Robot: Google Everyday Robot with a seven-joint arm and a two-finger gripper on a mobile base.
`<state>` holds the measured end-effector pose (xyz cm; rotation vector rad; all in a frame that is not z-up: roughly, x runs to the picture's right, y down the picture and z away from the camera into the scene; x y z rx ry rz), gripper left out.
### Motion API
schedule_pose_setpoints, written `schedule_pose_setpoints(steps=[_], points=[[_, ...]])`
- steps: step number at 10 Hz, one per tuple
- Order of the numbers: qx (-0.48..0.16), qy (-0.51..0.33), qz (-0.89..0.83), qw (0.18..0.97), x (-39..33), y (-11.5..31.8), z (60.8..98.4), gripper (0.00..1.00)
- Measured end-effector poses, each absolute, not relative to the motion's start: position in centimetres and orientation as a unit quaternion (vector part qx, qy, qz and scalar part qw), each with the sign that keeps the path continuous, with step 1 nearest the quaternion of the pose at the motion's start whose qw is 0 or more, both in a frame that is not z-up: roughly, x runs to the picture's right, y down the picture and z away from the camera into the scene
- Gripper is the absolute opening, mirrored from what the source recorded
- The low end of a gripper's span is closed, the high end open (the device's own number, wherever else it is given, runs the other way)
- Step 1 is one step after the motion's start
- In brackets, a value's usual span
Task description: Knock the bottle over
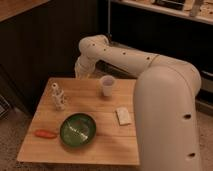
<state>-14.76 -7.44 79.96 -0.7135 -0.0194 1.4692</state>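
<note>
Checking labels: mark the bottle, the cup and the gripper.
bottle point(58, 98): camera view, on its body.
cup point(107, 88): camera view, on its side wall.
gripper point(82, 71): camera view, its lower end, above far edge of table point(112, 137).

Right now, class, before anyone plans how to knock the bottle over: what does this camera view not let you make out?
- Gripper, at the table's far edge beyond the bottle: its wrist partly covers it, and one view cannot show how far apart they are.
- Table: right edge hidden behind the robot's arm.
- Shelf items: cut off by the top edge.
</note>
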Motion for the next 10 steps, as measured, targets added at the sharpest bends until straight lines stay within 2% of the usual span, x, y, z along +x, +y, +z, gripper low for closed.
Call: schedule_pose_setpoints(steps=[5,10], points=[[-0.380,-0.080,0.643,0.660,-21.9,-9.6,83.3,0.00],[-0.473,-0.074,0.588,0.652,-29.2,-9.1,87.5,0.00]])
